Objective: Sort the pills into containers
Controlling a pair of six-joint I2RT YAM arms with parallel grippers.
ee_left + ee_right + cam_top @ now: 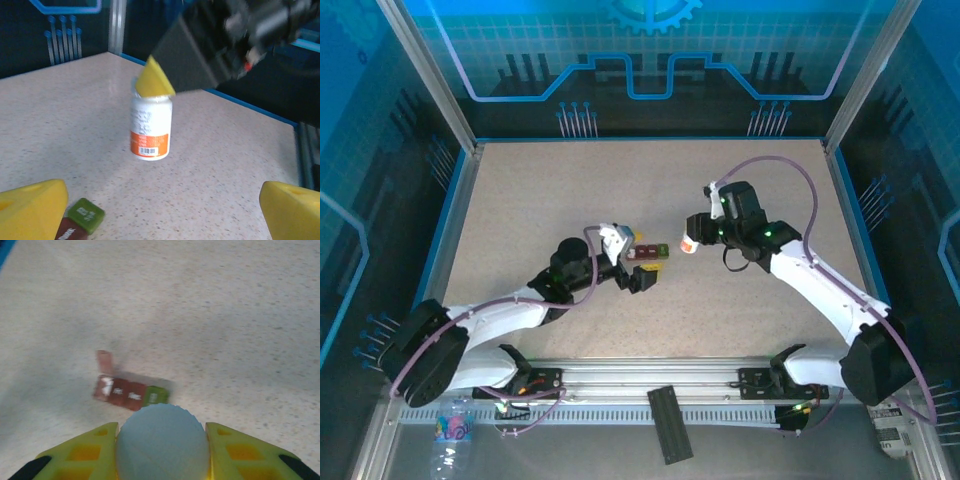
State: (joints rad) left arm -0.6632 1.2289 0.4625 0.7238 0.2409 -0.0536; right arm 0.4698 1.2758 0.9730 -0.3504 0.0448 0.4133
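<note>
From above I see my left gripper [649, 256] spread wide about the containers [646, 252], mid-surface [570, 190]. My right gripper [691, 236] is on the bottle [688, 244], just right of the strip's green end.

The left wrist camera adds what the top misses. The bottle stands upright, with a yellow finger [154, 81] of the right gripper at its cap [150, 100]. The strip lies just beside one left finger.

The right wrist camera shows both fingers clamped on the white cap. Beyond it, one red lid [105, 361] stands open.
</note>
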